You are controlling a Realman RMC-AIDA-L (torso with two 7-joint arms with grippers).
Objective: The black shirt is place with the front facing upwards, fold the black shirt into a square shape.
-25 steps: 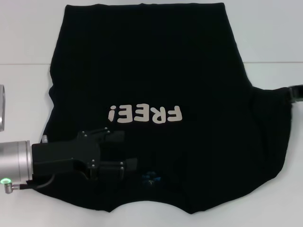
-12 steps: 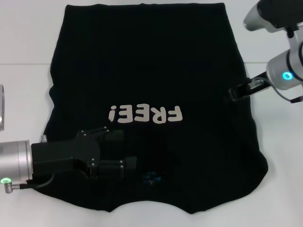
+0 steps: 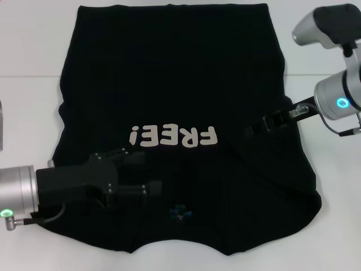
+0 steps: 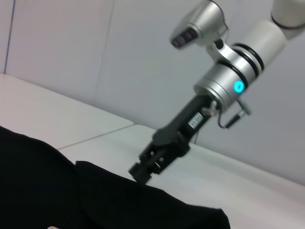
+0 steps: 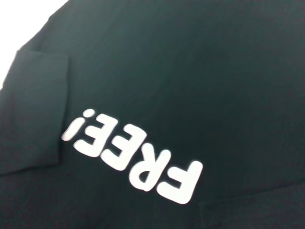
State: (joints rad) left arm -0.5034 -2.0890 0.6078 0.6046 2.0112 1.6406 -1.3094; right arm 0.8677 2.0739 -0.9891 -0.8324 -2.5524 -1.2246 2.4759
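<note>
The black shirt lies flat on the white table, front up. Its cream "FREE!" letters read upside down to me, and its blue neck label is near the front edge. My left gripper rests low over the shirt's near-left part, open, its fingers apart beside the folded-in left sleeve. My right gripper is over the shirt's right side, letting go of the right sleeve, which is drawn inward over the body. In the left wrist view the right gripper is just above the shirt.
The white table shows on both sides of the shirt and along the front. My right arm's silver links hang above the table's right side. A pale wall stands behind the table.
My right gripper has come in from the right edge and moved left over the shirt, carrying the right sleeve with it. My left gripper has hardly moved.
</note>
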